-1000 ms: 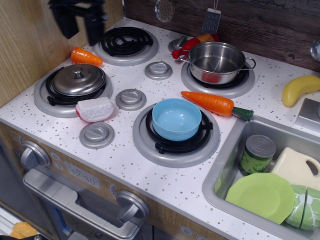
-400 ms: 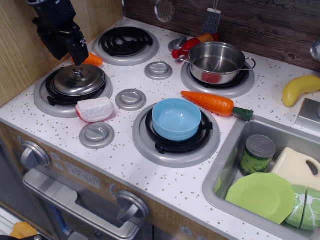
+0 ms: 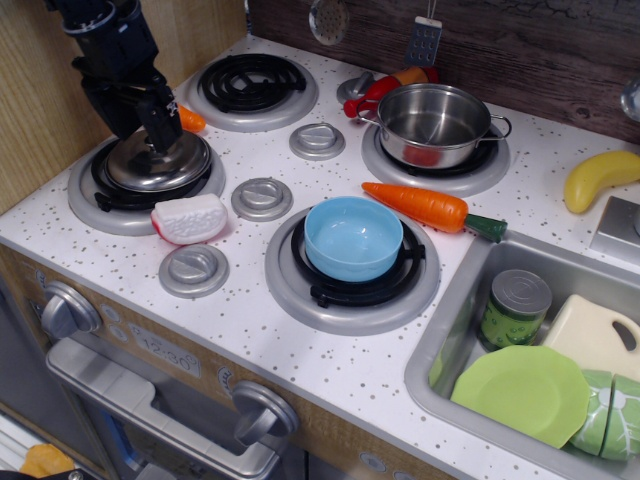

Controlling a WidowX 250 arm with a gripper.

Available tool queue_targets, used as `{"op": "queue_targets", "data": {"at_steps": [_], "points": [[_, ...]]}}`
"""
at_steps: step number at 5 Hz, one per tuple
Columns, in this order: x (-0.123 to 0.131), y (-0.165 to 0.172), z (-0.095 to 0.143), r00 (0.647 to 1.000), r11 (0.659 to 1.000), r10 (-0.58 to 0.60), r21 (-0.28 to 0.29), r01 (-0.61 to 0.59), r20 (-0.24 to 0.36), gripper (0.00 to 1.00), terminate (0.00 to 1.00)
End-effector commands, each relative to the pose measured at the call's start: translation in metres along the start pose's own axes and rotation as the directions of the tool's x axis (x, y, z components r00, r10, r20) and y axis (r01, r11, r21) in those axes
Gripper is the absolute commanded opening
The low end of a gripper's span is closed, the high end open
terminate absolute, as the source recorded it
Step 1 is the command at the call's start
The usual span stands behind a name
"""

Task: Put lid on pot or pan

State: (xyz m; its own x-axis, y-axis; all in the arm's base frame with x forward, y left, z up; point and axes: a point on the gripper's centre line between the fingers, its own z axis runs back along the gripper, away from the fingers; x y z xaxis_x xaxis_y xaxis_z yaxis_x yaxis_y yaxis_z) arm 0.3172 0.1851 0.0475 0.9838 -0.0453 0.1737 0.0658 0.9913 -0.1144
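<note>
Reaching down over the front-left burner, the hand (image 3: pixel 150 135) sits right at the knob of the lid (image 3: pixel 160 165), its dark fingers on either side of where the knob should be; the knob itself is hidden behind them, so I cannot tell whether they are pressed onto it or standing slightly apart. This looks like the grasp step: the lid lies flat on its burner, dome up, not lifted. Being round, it has no long axis to speak of; its knob points straight up, which suits a pinch from above.

The pot (image 3: pixel 434 125) stands upright on the back-right burner, well apart from the lid, mouth open to the top, its two loop handles running roughly left to right. Something red reflects on its outer front wall.

Next, by my reading, the fingers must close firmly on the knob, lift clear, then carry the lid across the bench (image 3: pixel 300 330) to the right and back, keeping it level, passing over the dials and staying clear of the bowl (image 3: pixel 353 238) and carrot (image 3: pixel 420 207)
</note>
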Motion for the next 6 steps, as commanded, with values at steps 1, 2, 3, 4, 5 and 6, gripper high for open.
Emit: {"op": "queue_targets", "data": {"at_steps": [1,2,3,4,5,6], "points": [[0.0120,0.0059,0.0080,0.997,0.998,-0.054,0.027,0.052,0.046,1.00,0.00],[0.0123,0.0042,0.0049,0.997,0.997,-0.054,0.050,0.051,0.058,1.00,0.00],[0.0134,0.0045,0.0008,0.997,0.997,-0.047,0.057,0.043,0.065,1.00,0.00],[0.0161,0.0062,-0.0005,0.999,0.999,-0.027,0.030,0.025,0.043,0.00,0.00],[0.0158,0.0042,0.0000,0.999,0.999,-0.017,0.037,0.015,0.044,0.00,0.00],[0.0165,0.0021,0.0051,0.999,0.999,-0.022,0.049,0.020,0.037,0.00,0.00]]}}
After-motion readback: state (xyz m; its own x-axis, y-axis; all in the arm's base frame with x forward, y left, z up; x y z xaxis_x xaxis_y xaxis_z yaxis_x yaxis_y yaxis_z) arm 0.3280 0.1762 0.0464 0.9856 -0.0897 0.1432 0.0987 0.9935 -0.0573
